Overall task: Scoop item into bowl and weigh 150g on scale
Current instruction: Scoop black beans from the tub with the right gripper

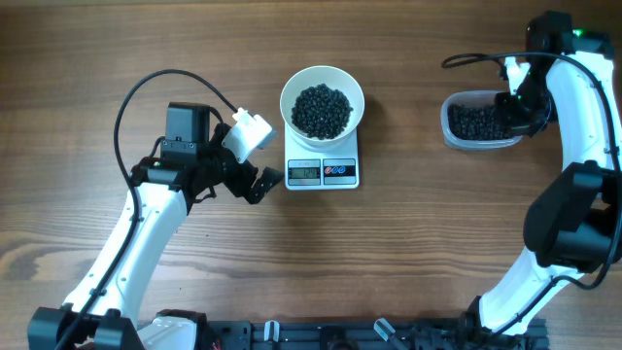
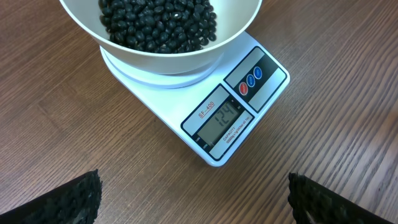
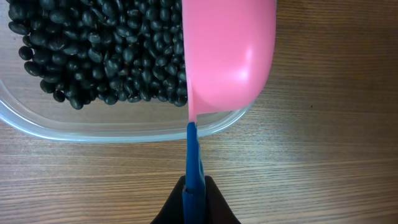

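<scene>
Scale: here's the white digital scale (image 1: 323, 167), mid-counter (image 1: 97, 58), with its display and red and blue buttons on the near edge. The left wrist view catches the display reading 124!
Bowl: the white bowl (image 1: 289, 95) sits squarely on top of the scale, overhanging the weighing platform.
Beans: black beans (image 1: 322, 110) are heaped in that bowl, right above the scale, so the load is on!
Tub: a clear plastic tub (image 1: 449, 131) stands well to the right of the scale. It holds a second dark pile of beans.
Scoop: the pink scoop (image 3: 227, 56) is out at the tub, far right of the scale. Its cup is over the beans at the tub's rim, and its blue handle runs back across the rim.
Right tool: the right tool (image 3: 194, 199) is clamped tight on the scoop's blue handle, fingers pinched together around it.
Left tool: the left tool (image 2: 194, 199) sits just left of the scale, pointing at its display corner. Its fingers are spread wide with nothing between them, clear of both scale and bowl.
</scene>
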Controlling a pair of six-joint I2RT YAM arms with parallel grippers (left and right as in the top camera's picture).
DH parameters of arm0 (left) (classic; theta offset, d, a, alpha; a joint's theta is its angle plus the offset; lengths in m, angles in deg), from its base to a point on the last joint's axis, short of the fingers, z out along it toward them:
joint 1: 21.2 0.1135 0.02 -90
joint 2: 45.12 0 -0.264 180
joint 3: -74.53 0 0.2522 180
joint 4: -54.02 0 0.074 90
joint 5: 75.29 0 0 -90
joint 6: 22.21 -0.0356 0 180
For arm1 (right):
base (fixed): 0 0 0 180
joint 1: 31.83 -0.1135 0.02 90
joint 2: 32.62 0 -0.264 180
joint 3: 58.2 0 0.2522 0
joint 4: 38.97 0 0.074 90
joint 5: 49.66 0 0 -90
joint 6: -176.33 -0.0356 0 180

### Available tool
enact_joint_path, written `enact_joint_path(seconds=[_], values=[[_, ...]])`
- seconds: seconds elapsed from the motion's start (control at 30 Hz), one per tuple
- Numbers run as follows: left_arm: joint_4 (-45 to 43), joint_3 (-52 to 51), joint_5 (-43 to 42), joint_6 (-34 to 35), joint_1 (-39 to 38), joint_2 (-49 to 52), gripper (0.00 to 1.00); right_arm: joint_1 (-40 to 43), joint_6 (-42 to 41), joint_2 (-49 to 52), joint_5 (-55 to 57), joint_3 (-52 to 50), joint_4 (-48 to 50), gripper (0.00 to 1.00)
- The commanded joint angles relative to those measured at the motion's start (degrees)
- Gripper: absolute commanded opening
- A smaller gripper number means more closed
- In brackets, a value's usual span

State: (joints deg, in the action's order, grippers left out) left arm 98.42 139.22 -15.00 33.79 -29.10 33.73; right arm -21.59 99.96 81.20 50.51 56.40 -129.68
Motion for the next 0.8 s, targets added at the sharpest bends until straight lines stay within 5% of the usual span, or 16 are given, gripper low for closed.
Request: enact_joint_path(seconds=[0.0,0.77], values=[[0.0,-0.4,-0.6,-0.3,0.2,0.0,1.00,-0.2,1.0,1.1,1.2,-1.0,0.1,0.04],[0.0,-0.4,-0.6,-0.3,0.2,0.0,1.00,-3.8,2.9,1.1,-15.3,-4.8,-0.8,0.04]])
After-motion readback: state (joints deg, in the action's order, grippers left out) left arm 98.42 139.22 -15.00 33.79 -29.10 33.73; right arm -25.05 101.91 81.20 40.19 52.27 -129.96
